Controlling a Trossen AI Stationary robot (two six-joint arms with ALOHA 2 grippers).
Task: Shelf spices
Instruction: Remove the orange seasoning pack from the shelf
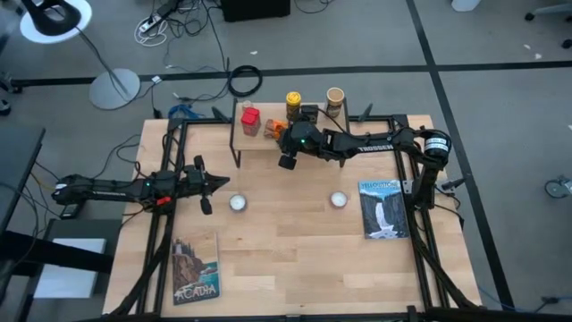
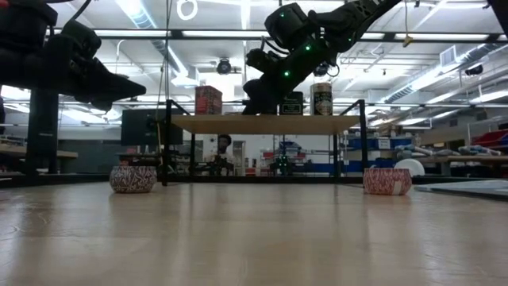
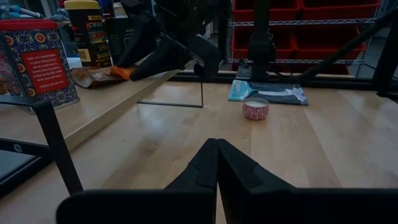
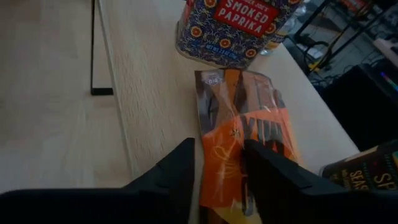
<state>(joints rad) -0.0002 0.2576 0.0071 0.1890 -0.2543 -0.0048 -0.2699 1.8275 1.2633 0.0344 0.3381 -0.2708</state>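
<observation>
The orange packet (image 4: 245, 143) lies flat on the shelf (image 4: 155, 106), its long axis running along the plank, one short end just beside the red tin (image 4: 233, 28) labelled smoked paprika. The right gripper (image 4: 217, 165) is directly over the packet's near end, and its two fingers (image 4: 171, 174) straddle the packet's width with a narrow gap between them. Whether they already pinch the foil or only bracket it cannot be told.

In the high view the right arm reaches across to the shelf (image 1: 259, 143) at the table's (image 1: 286, 259) far edge, the right gripper (image 1: 288, 143) close to the red tin (image 1: 249, 119), with the black yellow-lidded jar (image 1: 293, 101) and the tan cylindrical jar (image 1: 334, 98) behind. The right arm is plainly the nearer one.

The left gripper (image 3: 217, 163) hangs over the table's left side, well apart from the shelf, its fingers pressed together and empty.
</observation>
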